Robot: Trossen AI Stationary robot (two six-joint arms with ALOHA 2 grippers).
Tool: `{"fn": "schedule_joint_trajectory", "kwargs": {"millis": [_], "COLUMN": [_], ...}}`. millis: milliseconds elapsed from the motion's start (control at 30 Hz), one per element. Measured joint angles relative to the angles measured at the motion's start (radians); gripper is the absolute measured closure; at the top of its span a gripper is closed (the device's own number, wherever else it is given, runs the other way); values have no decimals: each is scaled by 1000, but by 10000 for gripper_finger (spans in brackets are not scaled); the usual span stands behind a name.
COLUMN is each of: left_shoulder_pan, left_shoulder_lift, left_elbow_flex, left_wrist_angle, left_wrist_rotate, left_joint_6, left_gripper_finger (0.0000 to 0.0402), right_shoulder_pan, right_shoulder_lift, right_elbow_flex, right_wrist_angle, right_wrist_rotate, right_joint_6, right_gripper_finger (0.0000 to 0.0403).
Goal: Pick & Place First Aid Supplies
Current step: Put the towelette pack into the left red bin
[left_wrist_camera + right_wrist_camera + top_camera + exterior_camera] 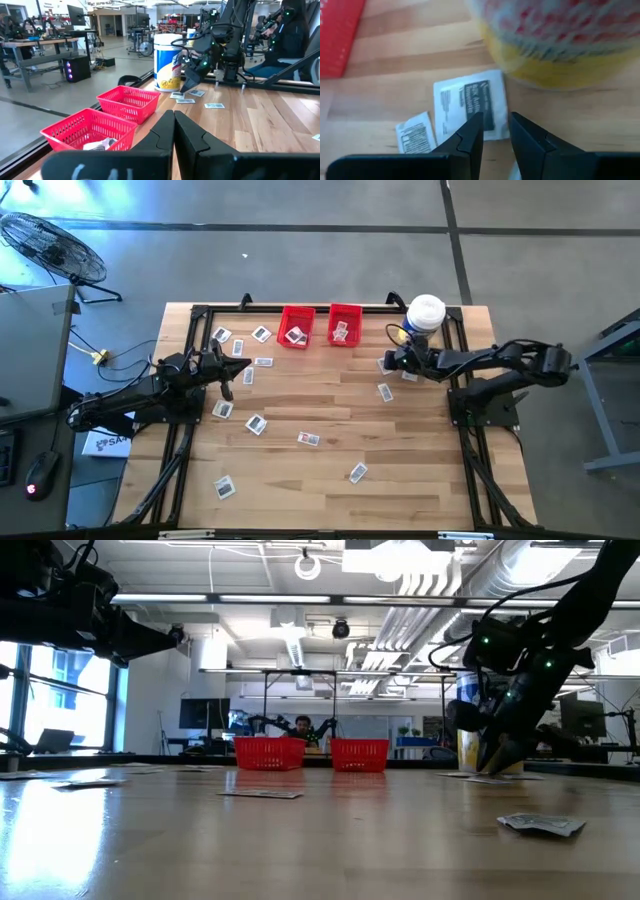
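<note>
Several small white first aid packets lie flat and scattered on the wooden table [330, 500], for instance one [308, 439] near the middle. My right gripper [496, 125] slants down at the far right, open by a narrow gap over a white packet with dark print [470, 102], with a smaller packet [415, 132] beside it. In the low view its fingertips [497, 768] are close to the tabletop. My left gripper [174, 120] is shut and level over the table's left side [240, 368], holding nothing. My right gripper stands with its fingertips [475, 125] over one edge [487, 131] of the dark-printed packet, coming from above at a slant. I cannot tell whether they touch it. The packet lies flat on the table.
Two red bins [296, 325] [345, 323] stand at the far edge, each with a packet or two inside. A white-lidded jar with a yellow label [426, 312] stands right behind my right gripper. Black frame rails [180, 450] run along the table's sides.
</note>
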State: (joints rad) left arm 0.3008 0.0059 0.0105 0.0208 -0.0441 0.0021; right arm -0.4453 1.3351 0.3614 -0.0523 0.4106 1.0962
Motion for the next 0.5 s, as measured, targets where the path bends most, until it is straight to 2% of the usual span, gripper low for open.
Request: {"fn": "schedule_joint_trajectory", "kwargs": {"millis": [200, 500], "left_shoulder_pan": [0, 0], "left_shoulder_lift": [0, 0], "left_elbow_flex": [0, 0], "left_wrist_angle": [0, 0], "left_wrist_rotate": [0, 0], "left_joint_6": [0, 0], "left_gripper_finger": [401, 401], "right_shoulder_pan": [1, 3], "right_shoulder_lift": [90, 101], "right_elbow_flex": [6, 2], "right_wrist_angle": [42, 102], "right_wrist_rotate": [26, 24], "right_joint_6": [2, 2], "right_gripper_finger": [315, 317]}}
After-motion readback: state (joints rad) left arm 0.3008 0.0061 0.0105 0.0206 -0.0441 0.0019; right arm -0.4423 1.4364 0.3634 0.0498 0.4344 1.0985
